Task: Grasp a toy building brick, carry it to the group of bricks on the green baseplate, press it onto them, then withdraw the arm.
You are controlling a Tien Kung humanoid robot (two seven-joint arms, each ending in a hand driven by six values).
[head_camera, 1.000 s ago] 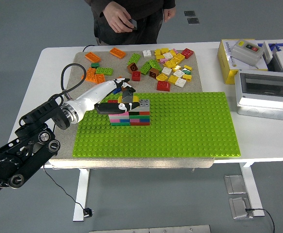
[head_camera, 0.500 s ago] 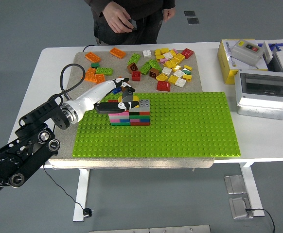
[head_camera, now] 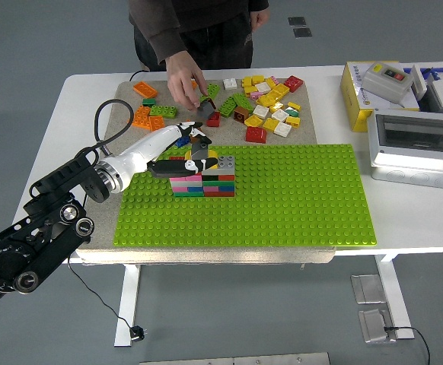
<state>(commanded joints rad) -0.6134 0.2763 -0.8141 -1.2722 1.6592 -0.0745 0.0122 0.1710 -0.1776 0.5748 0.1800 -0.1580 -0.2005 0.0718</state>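
A stack of bricks (head_camera: pixel 204 182) in pink, green, red and blue layers stands on the left part of the green baseplate (head_camera: pixel 297 198). My left hand (head_camera: pixel 193 154) lies on top of the stack. Its fingers (head_camera: pixel 199 149) stand on either side of a grey brick, above a yellow brick (head_camera: pixel 211 160) at the stack's top. Loose bricks (head_camera: pixel 263 103) in many colours lie scattered on the mat behind the baseplate. A person's hand (head_camera: pixel 183 85) reaches down among them and holds a small dark brick (head_camera: pixel 205 112).
Orange bricks (head_camera: pixel 144 115) lie at the mat's back left. A grey electrical box (head_camera: pixel 417 144) and a yellow box (head_camera: pixel 374 87) stand at the table's right. A black cable (head_camera: pixel 103 122) loops by my left forearm.
The person's hand has come down from the table's far edge to the loose bricks. My left hand has stayed on the stack.
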